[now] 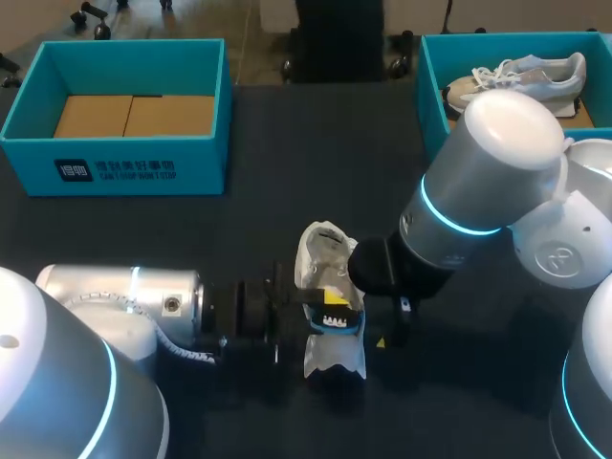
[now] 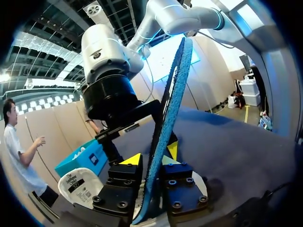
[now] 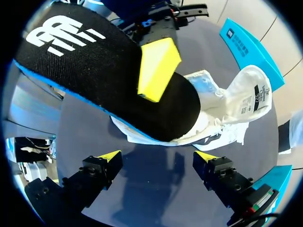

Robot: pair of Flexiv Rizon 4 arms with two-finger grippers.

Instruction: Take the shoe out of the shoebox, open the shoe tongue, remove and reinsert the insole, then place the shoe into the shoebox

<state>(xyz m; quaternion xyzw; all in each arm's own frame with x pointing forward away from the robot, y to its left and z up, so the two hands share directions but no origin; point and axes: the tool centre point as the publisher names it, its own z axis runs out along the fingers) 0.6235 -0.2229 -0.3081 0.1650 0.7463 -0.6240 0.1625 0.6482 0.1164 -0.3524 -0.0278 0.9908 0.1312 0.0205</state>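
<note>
The white shoe [image 1: 323,251] lies on the dark tabletop [image 1: 287,172], a little toward 6 o'clock from the middle, and it is outside of both boxes. Its tongue with a small label is pulled up and stands free from the opening. The insole [image 3: 94,71] is out of the shoe; it has a black upper face with a white logo and a blue foam edge. The left tool [image 2: 152,158] is closed on the insole, with one yellow tip on each face, and the insole stands on its edge between the fingers, just over the shoe. The left arm comes in from 9 o'clock and its tool is at the shoe's 9 o'clock side. The right arm comes in from 3 o'clock. The right tool [image 3: 158,156] is just beside the shoe, with its two fingers spread wide and nothing between them; the insole and the shoe are ahead of it. The blue shoebox [image 1: 115,167] at 10 o'clock has brown cardboard [image 1: 134,115] on its floor. A second blue box [image 1: 427,86] at 2 o'clock holds another light shoe [image 1: 521,78].
</note>
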